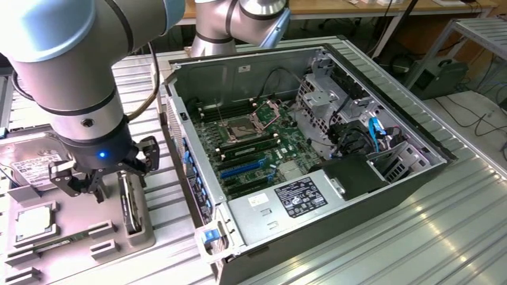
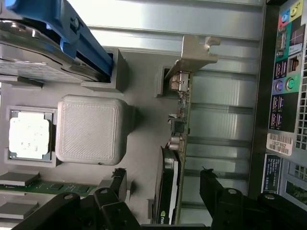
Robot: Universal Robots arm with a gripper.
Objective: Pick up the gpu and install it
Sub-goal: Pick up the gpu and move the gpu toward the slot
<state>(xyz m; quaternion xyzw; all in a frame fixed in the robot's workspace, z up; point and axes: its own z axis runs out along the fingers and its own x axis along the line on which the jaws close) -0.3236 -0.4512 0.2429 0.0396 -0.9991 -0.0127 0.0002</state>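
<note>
Right up close, the pincer (image 2: 163, 191) is wide open, one finger on each side of the gpu (image 2: 181, 120), and neither seems to touch it (so nothing is gripped). The gpu stands on its edge in a slot of the grey parts tray (image 2: 144, 96), with its silver bracket (image 2: 196, 52) at the end away from the fingers. Next to it in the same tray there's a plain grey square block (image 2: 88, 129), a processor chip (image 2: 29, 135) in its own pocket, a memory stick (image 2: 48, 188) lying flat and a hard drive (image 1: 32, 163) with a white label. The tray sits on a ribbed metal desk (image 1: 443, 237). Further along, on the exterior view's right, the computer case (image 1: 412, 119) lies on its side with the panel off and the motherboard (image 1: 253, 148) showing inside.
</note>
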